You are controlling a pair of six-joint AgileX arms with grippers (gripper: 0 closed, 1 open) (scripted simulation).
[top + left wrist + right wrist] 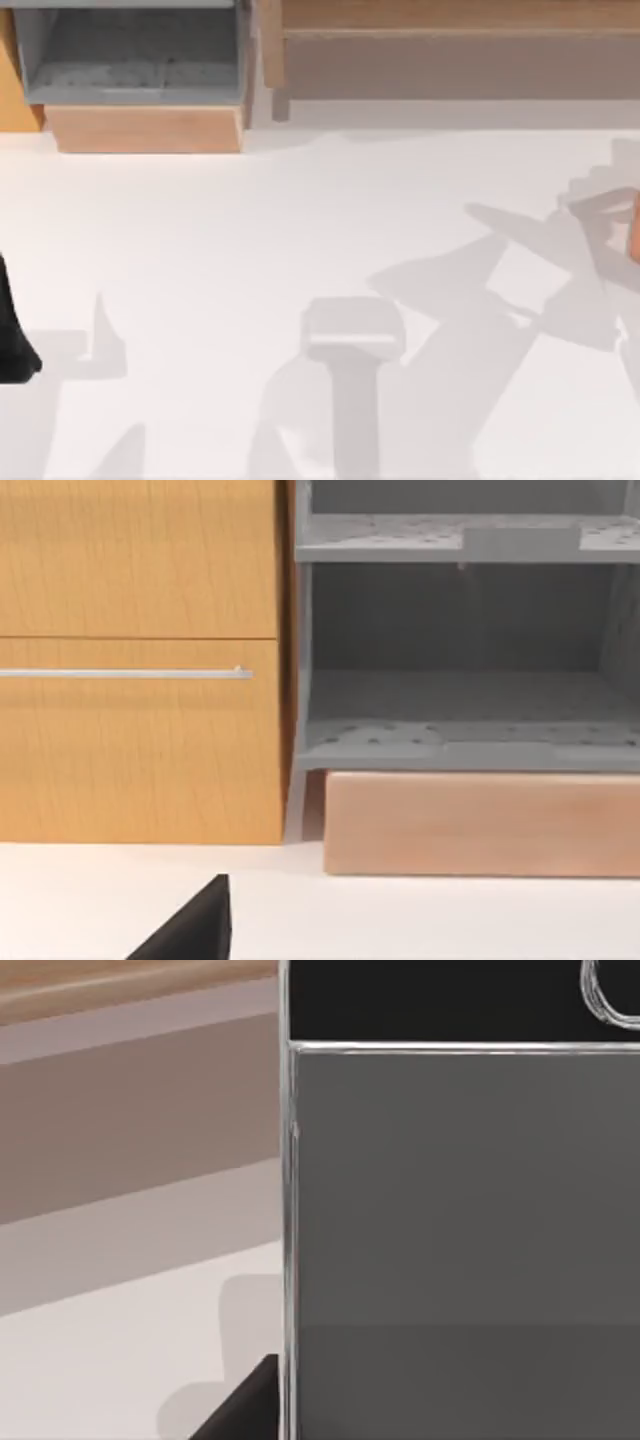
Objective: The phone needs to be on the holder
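The phone fills the right wrist view: dark grey screen, black band, thin silver edge.

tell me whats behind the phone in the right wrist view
Beside the phone, white table runs back to a brownish wall with a wooden ledge on top. The phone itself covers everything directly behind it.

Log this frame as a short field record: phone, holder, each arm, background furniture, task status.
phone: phone close to the right wrist camera, dark grey screen, black band with a ring at one end
holder: not clearly in view
left arm: dark part at the table's left edge
right arm: at the table's right edge
furniture: wooden cabinet, grey shelf unit
status: phone not yet on the holder
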